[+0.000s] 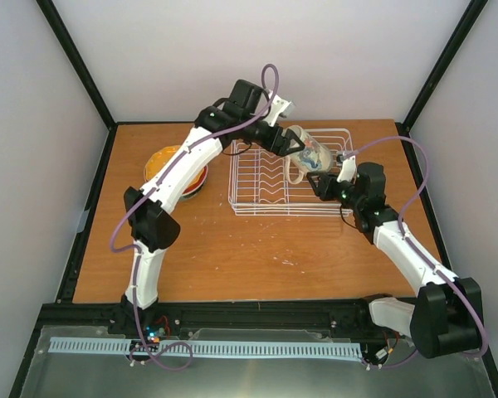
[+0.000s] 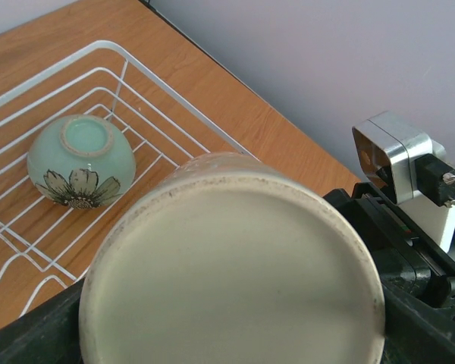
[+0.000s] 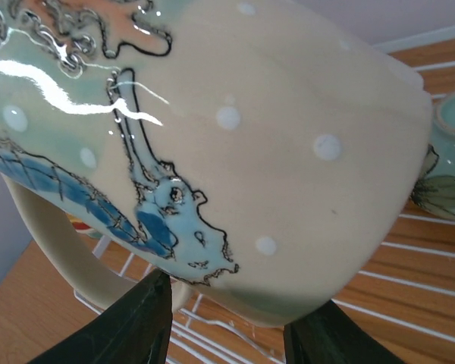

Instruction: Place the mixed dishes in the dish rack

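Note:
My left gripper [image 1: 282, 141] is shut on the cream mug with the colourful picture [image 1: 307, 153] and holds it tilted above the back right part of the white wire dish rack [image 1: 257, 199]. The mug's pale base [image 2: 231, 265] fills the left wrist view. My right gripper [image 1: 319, 182] is open just under the mug, with its dark fingers [image 3: 136, 322] spread below the mug's painted side [image 3: 212, 129]. The small teal bowl [image 2: 80, 159] lies upside down in the rack. The orange-yellow scalloped plate [image 1: 162, 160] sits stacked on the red-and-teal plate [image 1: 197, 178] left of the rack. The white floral plate is out of view.
The rack's upright prongs [image 1: 270, 178] run along its middle, left of the mug. The left arm [image 1: 178, 178] reaches over the plate stack. The wooden table [image 1: 249, 257] is walled by grey panels on three sides.

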Available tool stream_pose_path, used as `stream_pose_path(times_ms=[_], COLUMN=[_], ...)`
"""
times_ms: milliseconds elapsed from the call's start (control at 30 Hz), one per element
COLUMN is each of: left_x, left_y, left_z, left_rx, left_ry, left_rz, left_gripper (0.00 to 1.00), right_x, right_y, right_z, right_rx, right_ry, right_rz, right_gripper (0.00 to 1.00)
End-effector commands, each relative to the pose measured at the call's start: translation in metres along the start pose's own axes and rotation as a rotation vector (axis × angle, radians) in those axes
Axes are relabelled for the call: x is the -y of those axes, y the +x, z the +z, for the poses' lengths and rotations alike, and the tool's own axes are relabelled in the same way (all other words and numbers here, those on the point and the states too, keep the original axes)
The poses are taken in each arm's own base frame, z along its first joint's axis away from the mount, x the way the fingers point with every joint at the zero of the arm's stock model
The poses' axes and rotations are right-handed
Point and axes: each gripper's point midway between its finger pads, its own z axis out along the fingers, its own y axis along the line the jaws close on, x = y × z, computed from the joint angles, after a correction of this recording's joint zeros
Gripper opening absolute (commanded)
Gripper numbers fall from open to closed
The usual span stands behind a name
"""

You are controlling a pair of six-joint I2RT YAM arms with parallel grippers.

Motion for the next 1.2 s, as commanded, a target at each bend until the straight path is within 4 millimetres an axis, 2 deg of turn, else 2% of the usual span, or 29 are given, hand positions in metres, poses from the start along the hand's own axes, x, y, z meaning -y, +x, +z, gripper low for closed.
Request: stream_pose_path(times_ms=[0, 433, 700, 1167], left_x=[0.016, 0.017, 0.015, -0.002], left_y=[0.014, 0.028, 0.033, 0.051], left_z=[0.019, 0.041, 0.048, 0.07], left_rx=[-0.06, -0.1, -0.107, -0.165], left_ry=[0.035, 0.068, 0.08, 0.014], left_rz=[0.016, 0.009, 0.007, 0.009], left_gripper=[0.01, 0.01, 0.01, 0.01], right_x=[-0.022, 0.013, 0.024, 0.045], right_y=[-0.043, -0.007, 0.003, -0.003], right_z=[-0.018, -0.017, -0.01, -0.028], right_rx=[0.128, -0.011, -0.073, -0.046], right_ry=[-0.032, 0.108, 0.126, 0.275], right_rz=[-0.123, -0.1, -0.073, -0.075], right_gripper=[0.39, 0.42, 0.44, 0.43])
